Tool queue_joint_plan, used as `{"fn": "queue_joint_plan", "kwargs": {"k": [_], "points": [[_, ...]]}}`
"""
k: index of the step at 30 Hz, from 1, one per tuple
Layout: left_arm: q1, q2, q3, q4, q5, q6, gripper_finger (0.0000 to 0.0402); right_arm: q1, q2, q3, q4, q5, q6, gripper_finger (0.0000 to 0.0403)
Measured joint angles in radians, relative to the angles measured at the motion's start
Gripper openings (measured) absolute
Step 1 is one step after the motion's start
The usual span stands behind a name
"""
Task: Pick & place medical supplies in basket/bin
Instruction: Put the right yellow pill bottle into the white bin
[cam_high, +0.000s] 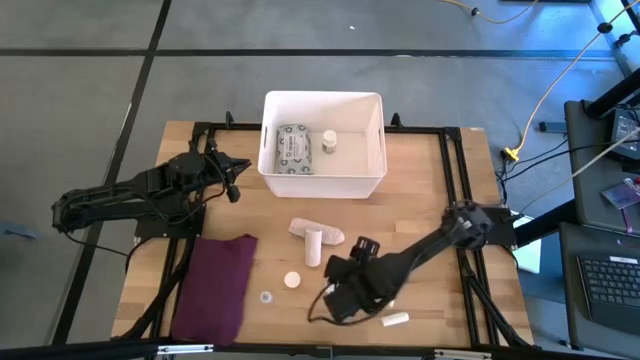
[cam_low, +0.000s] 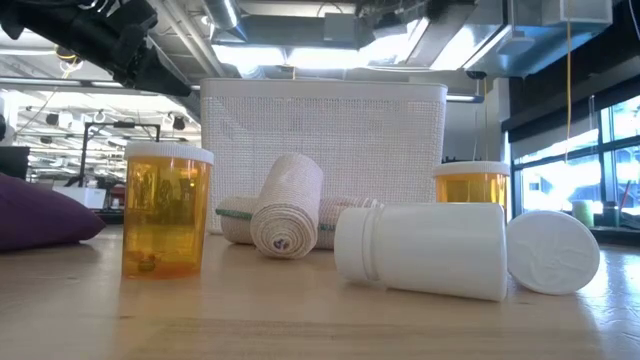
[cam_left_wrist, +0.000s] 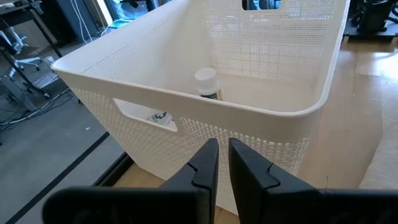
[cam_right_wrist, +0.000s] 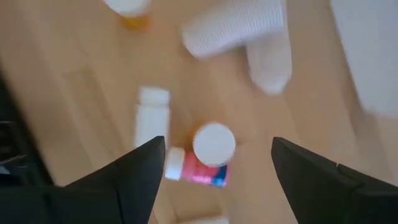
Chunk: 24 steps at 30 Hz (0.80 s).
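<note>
Right gripper open wide, empty, over white-capped bottle near-side of basket. Left gripper shut, empty, beside basket. Risk: crowded neighbours; closing fingers could knock vial aside.

Left arm: extended from the tabletop's left edge toward the centre, forearm roughly level, its hand empty with both fingers drawn nearly together, a narrow slit between them. Right arm: reaching diagonally from the right edge toward the near centre, wrist angled downward, its hand empty with fingers spread wide.
</note>
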<state>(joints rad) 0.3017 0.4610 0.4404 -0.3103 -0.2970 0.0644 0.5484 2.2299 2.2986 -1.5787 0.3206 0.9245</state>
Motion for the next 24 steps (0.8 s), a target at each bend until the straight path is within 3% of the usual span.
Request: {"fn": "queue_joint_plan", "kwargs": {"k": [14,24], "points": [[0.0,0.0,0.0,-0.003,0.002,0.0,0.0031,-0.001,0.026,0.0,0.037,0.019,-0.087,0.0294],[0.0,0.006,0.0,-0.003,0.003,-0.006,0.0031,-0.015,0.026,0.0,0.008,0.007,0.043,0.031]]}}
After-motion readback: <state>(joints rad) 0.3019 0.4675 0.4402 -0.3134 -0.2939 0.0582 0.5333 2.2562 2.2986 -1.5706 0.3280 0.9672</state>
